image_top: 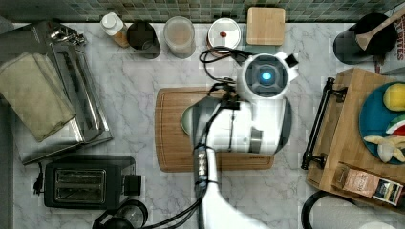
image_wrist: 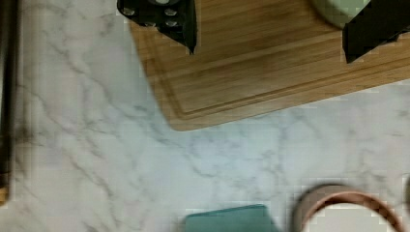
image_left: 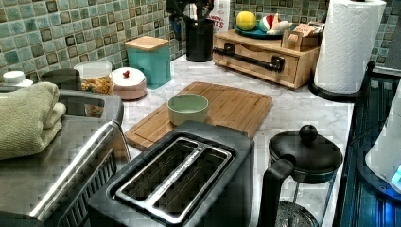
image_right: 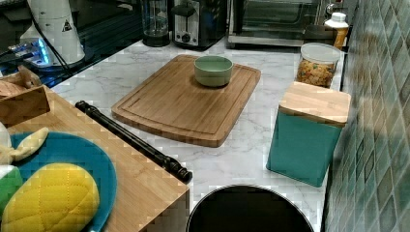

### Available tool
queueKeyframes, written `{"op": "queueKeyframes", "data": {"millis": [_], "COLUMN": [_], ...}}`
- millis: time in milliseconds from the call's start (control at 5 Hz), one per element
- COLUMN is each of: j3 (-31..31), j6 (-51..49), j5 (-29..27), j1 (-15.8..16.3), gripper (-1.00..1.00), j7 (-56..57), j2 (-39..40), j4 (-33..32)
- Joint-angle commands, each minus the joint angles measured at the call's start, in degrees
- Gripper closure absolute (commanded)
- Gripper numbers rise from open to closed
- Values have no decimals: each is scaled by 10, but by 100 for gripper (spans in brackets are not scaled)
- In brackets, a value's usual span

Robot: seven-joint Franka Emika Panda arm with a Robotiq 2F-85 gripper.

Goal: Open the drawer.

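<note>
Marble worktop (image_top: pixel 143 95) carries everything, with a green tiled wall behind it. Toaster oven (image_top: pixel 71 95) with a folded towel (image_top: pixel 33 95) on top sits at the top view's left, and a black two-slot toaster (image_left: pixel 175 179) stands beside it. Bamboo cutting board (image_right: pixel 188 96) lies mid-worktop with a pale green bowl (image_right: pixel 213 70) on it. At the top view's right stands the wooden box holding the drawer (image_left: pixel 257 59), shut flush, its long black bar handle (image_top: pixel 319 125) facing the board. A blue plate (image_right: pixel 72 154) with toy fruit rests on the box top, beside a small packet (image_top: pixel 367 183) whose print is too small to read.

The white arm (image_top: pixel 248 124) hangs over the board's end nearest the drawer, with bare marble between it and the handle. The gripper (image_wrist: pixel 270 29) is wide open and empty in the wrist view.

A paper towel roll (image_left: pixel 347 45), a black utensil holder (image_left: pixel 198 40), a teal canister (image_right: pixel 307 133) with a wooden lid, a cereal jar (image_right: pixel 316 65) and a French press (image_left: pixel 302 175) ring the scene. Red letters "TES" show on a carton (image_left: pixel 218 14) behind the holder.
</note>
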State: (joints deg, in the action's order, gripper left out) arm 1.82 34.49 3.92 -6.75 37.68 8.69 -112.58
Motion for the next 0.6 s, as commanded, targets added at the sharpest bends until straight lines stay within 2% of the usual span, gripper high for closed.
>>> {"op": "queueKeyframes", "data": {"millis": [200, 600], "j3": [90, 80], "j6": [85, 71], "j5": [70, 91], "j1": [-69, -65], "gripper": [-100, -100], "j7": [-42, -15], "j2": [-5, 19], "j4": [-27, -20]}}
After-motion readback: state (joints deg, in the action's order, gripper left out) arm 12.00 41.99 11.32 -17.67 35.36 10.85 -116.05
